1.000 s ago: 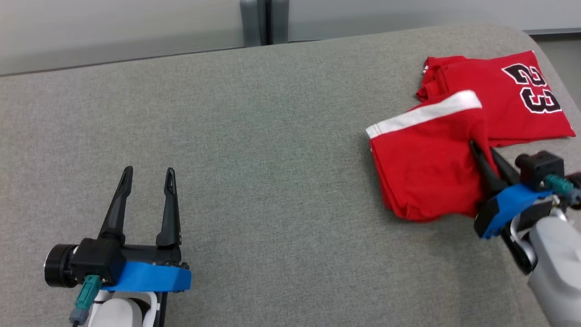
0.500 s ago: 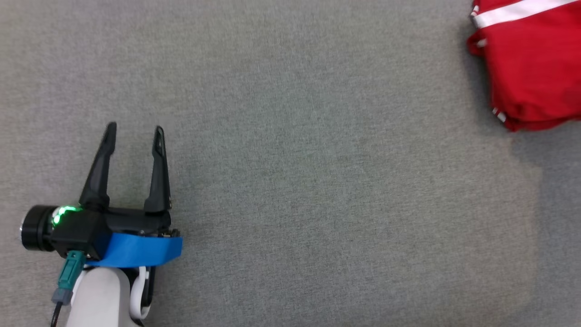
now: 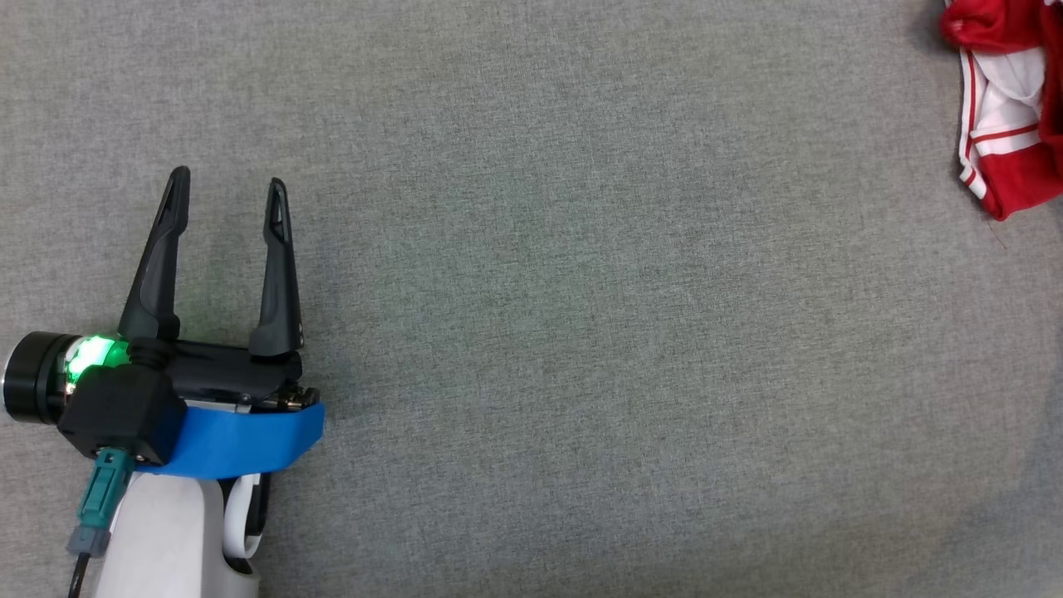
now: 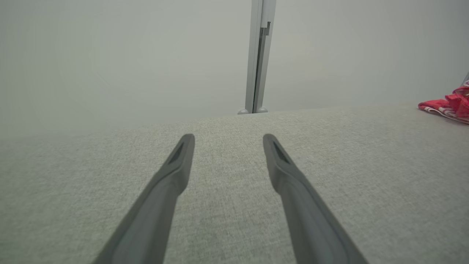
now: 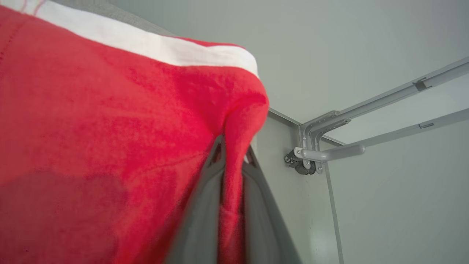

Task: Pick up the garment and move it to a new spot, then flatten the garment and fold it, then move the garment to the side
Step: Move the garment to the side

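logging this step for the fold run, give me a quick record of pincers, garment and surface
garment: red with white trim, folded, at the head view's right edge
right pincer: shut on a fold of the garment
left pincer: open, empty, over the grey surface
task stage: garment gripped, already folded, being moved to the side

The grey fabric surface [image 3: 581, 291] bears a red-and-white garment [image 3: 1009, 158] far to its right

Your garment [image 5: 110, 128] is red with a white stripe. The surface [image 3: 581, 291] under your left gripper [image 3: 227, 179] is grey; its fingers [image 3: 160, 257] black.
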Robot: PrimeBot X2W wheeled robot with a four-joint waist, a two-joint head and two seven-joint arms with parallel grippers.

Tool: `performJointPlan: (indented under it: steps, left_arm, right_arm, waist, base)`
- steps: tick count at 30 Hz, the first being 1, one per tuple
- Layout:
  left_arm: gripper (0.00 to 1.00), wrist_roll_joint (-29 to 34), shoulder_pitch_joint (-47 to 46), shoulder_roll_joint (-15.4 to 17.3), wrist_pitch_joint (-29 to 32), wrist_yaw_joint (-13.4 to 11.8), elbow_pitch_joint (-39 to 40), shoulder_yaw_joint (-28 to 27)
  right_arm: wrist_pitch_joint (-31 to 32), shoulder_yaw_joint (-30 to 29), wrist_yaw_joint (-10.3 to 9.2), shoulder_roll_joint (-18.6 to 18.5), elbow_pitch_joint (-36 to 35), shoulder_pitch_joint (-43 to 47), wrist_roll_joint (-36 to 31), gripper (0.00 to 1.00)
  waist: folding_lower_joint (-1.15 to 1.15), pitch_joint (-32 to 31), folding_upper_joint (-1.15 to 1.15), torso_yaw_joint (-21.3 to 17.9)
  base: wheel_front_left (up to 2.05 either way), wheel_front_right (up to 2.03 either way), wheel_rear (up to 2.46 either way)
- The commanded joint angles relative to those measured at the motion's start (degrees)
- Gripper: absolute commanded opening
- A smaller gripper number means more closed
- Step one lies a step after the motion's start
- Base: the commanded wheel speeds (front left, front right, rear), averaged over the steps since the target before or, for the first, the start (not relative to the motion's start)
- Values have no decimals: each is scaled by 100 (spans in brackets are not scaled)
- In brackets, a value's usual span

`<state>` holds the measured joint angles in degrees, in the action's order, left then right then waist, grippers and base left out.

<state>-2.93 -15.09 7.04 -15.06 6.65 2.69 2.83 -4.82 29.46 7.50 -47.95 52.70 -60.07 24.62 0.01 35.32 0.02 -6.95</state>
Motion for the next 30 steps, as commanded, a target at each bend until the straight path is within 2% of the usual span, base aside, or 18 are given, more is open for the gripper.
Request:
performJointPlan:
  steps: [1,2,3,10,16,20,30]
  left_arm:
    - [100,12,-30,31,-13,-24,43,9]
    - [100,4,-19,46,-13,-29,47,2]
    - [100,-3,-11,55,-13,-39,53,-8]
    - [100,-60,80,58,-14,-82,-25,-23]
    - [100,-179,323,-14,-14,-116,-190,-78]
    - [100,-268,558,-79,-13,-124,-310,-119]
    - [100,-418,1161,-181,-14,-131,-553,-204]
  right_arm:
    - [-74,-28,0,100,136,-181,-1,17]
    - [-86,-22,0,155,211,-192,-30,67]
    - [-174,-42,0,212,256,-232,-48,100]
    - [-507,-220,0,520,766,-386,-308,100]
    - [-962,-458,0,912,731,-188,-347,100]
    - [-1033,-598,0,1251,371,154,-401,100]
    - [-1035,-1228,0,2110,-1344,1746,-654,100]
  waist:
    - [-1,9,-2,-16]
    - [-1,12,-2,-25]
    - [-1,19,-2,-39]
    - [-1,-190,-2,-63]
    - [-1,-877,-2,12]
    - [-1,-1375,-2,97]
    - [-1,-2321,-2,315]
  base:
    - [0,0,0]
    - [0,0,0]
    - [0,0,0]
    - [0,0,0]
    - [0,0,0]
    - [0,0,0]
    - [0,0,0]
